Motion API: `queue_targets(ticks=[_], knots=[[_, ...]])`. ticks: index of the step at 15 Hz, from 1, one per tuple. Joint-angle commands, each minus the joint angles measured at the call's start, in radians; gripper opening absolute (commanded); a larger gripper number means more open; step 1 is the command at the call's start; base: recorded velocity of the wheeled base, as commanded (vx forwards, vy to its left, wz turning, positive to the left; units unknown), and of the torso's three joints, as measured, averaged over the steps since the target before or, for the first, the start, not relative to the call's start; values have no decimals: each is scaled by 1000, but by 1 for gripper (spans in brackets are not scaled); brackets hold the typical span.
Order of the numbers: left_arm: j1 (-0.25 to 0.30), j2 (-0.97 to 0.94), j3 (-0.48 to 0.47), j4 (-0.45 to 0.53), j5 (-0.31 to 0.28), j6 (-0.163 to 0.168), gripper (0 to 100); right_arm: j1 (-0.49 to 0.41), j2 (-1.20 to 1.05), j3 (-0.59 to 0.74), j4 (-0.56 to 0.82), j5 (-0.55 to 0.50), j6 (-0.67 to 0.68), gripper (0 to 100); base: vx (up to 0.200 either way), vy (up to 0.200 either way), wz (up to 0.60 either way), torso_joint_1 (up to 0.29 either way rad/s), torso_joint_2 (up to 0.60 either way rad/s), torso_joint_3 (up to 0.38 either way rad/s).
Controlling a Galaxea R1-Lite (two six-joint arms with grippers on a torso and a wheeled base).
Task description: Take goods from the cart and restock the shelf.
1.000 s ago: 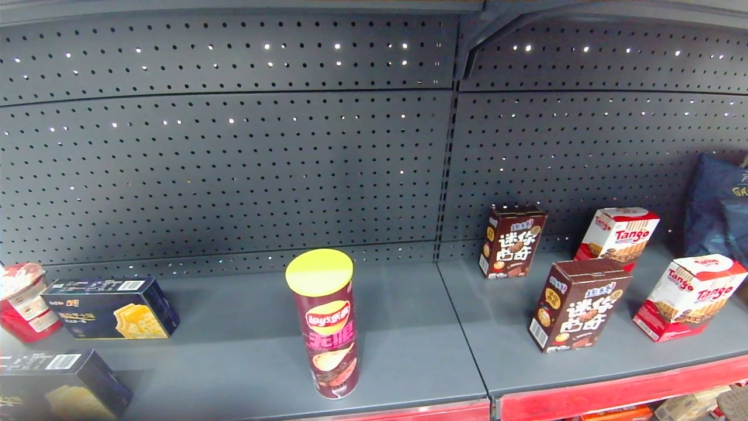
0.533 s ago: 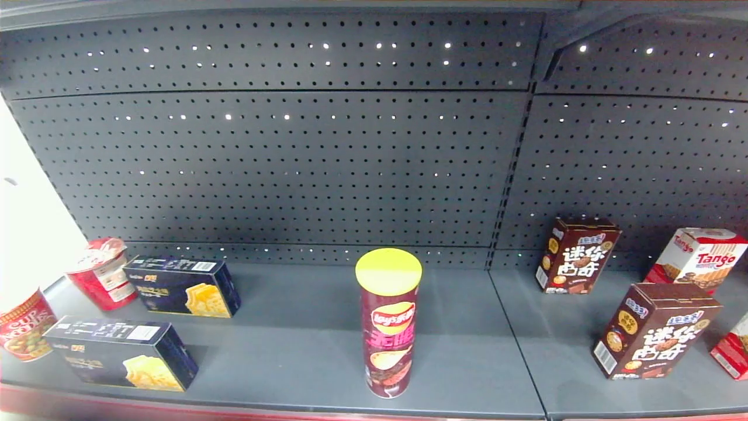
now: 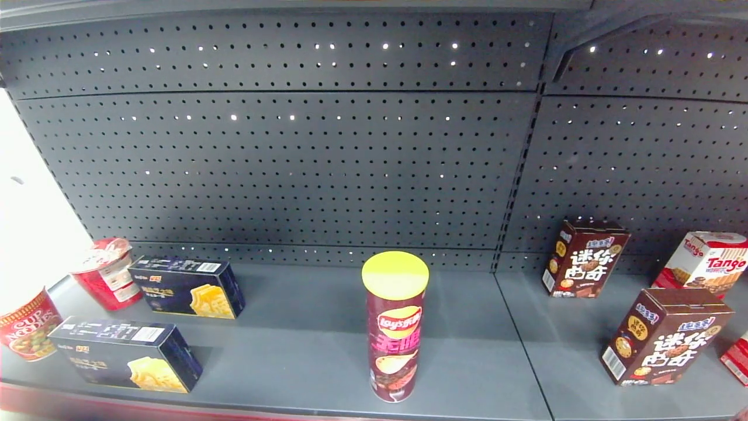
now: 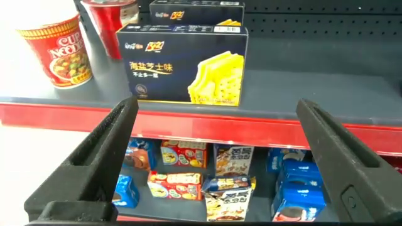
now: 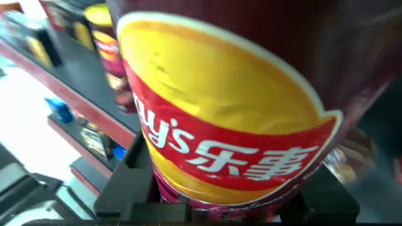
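Our left gripper (image 4: 217, 110) holds its two dark fingers (image 4: 107, 157) spread wide apart. Straight ahead of it, past the fingertips, the red front edge (image 4: 270, 122) of the shelf (image 4: 333, 75) runs across. Just behind that edge a dark blue cracker box (image 4: 185, 66) lies on its long side, facing the gripper. A noodle cup (image 4: 56, 50) stands to the robot's left of the box, with a red cup (image 4: 110, 19) farther back, and a second cracker box (image 4: 195, 9) lies behind the first. Lower than the gripper, under the red edge, small packets (image 4: 207, 182) crowd a lower shelf. Farther to the robot's right, a standing chips can (image 3: 394, 324) with a yellow lid is upright near the middle of the grey deck, well apart from the cracker boxes. In the right wrist view it shows ahead of the right gripper and some way off. Beyond it to the right stand two brown cookie boxes (image 3: 584, 257), one behind the other, then a red and white wafer box (image 3: 710, 260) against the perforated back panel (image 3: 292, 164). Our right gripper (image 5: 226, 191) is clamped on the held chips can (image 5: 232, 113). Its dark fingers (image 5: 129, 182) press the can's sides, and the maroon body with its red and yellow label sits close against the wrist.
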Motion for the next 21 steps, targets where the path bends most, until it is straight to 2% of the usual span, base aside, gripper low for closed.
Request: queue_targets(ticks=[1,5,9,13,14,15,21], knots=[[0,2,0,0,0,0,100,36,119,10,-108,86,-1,0,0,0,0,0,0,0],[0,2,0,0,0,0,100,46,395,-2,-338,87,4,0,0,0,0,0,0,0],[0,2,0,0,0,0,100,112,639,-13,-568,87,13,0,0,0,0,0,0,0],[0,2,0,0,0,0,100,135,964,-112,-790,83,61,0,0,0,0,0,0,0],[0,2,0,0,0,0,100,135,964,-112,-790,83,61,0,0,0,0,0,0,0],[0,2,0,0,0,0,100,134,1076,-161,-862,81,81,0,0,0,0,0,0,0],[0,2,0,0,0,0,100,137,1256,-359,-864,27,77,0,0,0,0,0,0,0]])
